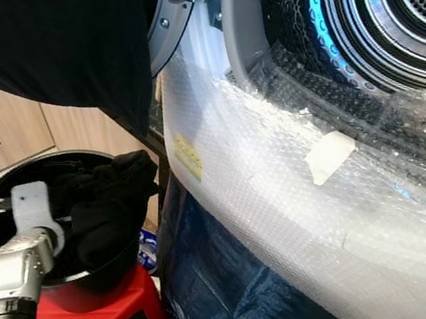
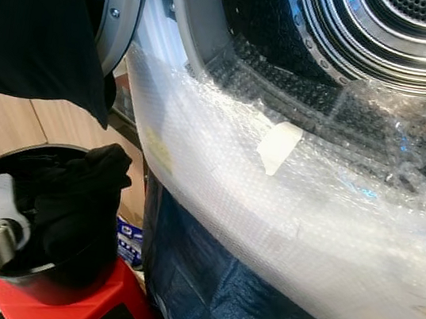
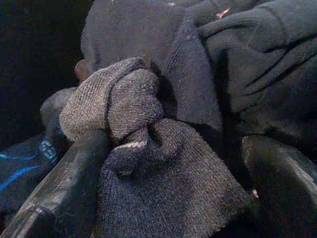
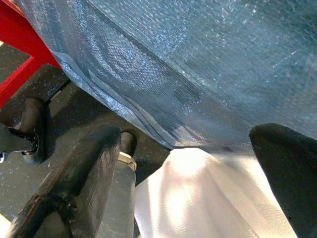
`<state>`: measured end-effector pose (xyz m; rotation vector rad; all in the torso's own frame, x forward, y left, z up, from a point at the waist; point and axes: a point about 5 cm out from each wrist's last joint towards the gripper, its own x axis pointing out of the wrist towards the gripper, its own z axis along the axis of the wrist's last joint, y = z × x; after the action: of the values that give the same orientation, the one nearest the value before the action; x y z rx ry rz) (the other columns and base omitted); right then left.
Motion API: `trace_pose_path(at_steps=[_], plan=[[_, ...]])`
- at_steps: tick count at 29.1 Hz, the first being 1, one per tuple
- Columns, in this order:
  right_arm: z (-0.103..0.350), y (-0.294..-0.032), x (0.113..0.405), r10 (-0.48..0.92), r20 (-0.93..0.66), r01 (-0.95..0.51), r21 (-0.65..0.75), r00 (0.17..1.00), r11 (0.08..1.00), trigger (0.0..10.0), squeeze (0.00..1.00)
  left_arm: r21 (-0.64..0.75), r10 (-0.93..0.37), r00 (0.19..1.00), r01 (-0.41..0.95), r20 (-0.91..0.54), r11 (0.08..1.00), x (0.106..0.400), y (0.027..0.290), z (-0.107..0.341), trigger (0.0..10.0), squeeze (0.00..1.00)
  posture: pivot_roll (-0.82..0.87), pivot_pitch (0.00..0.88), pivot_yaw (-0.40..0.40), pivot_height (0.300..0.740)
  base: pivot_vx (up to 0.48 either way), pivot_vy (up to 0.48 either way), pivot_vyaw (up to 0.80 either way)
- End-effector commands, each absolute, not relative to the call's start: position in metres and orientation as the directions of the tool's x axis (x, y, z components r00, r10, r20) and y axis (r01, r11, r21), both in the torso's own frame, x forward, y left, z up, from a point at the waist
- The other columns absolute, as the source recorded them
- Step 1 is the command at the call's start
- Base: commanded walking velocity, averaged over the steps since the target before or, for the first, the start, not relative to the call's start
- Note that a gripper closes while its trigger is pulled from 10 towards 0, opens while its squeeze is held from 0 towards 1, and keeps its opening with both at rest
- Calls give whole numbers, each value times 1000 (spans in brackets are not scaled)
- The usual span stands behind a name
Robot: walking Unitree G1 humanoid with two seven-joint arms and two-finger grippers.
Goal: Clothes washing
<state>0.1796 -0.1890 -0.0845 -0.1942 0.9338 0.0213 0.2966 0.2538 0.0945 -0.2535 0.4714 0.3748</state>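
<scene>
The washing machine's steel drum (image 1: pixel 425 31) stands open at the upper right, its front wrapped in bubble wrap (image 1: pixel 289 187). At the lower left a round black basket (image 1: pixel 2 176) holds a pile of dark clothes (image 1: pixel 105 208). My left arm (image 1: pixel 18 259) reaches down into that basket. In the left wrist view my left gripper (image 3: pixel 173 148) is open, its fingers (image 3: pixel 79 168) spread to either side of a grey knit fold (image 3: pixel 124 99) of the clothes. My right gripper (image 4: pixel 185 136) is open and holds nothing, low beside a blue tarp (image 4: pixel 188 69) and white cloth (image 4: pixel 198 193).
The basket sits on a red stand (image 1: pixel 110 309). A blue tarp (image 1: pixel 241 292) hangs below the bubble wrap. A large black cloth (image 1: pixel 66 17) hangs at the upper left in front of the grey washer door (image 1: pixel 175 9). A caster wheel (image 4: pixel 29 129) rests on dark floor.
</scene>
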Motion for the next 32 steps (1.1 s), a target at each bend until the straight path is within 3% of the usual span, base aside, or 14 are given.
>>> trace_pose_path(at_steps=[1,5,6,7,32], plan=[[-87,-189,175,-64,-810,-104,-152,582,983,10000,0,-163,258,827,-382,-499,910,298,248,93,10000,0,112,110,-48,740,0,0,0],[-87,-188,174,-63,-811,-106,-152,582,983,10000,0,-161,271,802,-410,-533,898,295,247,86,10000,0,104,107,-43,740,0,0,0],[-87,-188,174,-63,-811,-106,-152,582,983,10000,0,-163,275,789,-424,-549,891,292,247,81,7137,0,104,107,-43,740,0,0,0],[-87,-188,174,-63,-811,-105,-152,582,983,10000,0,-163,277,781,-431,-559,887,289,246,78,0,0,101,109,-43,740,0,0,0],[-87,-188,176,-63,-809,-108,-155,585,982,10000,0,-153,268,790,-412,-552,898,288,238,78,0,0,103,106,-47,740,0,0,0]])
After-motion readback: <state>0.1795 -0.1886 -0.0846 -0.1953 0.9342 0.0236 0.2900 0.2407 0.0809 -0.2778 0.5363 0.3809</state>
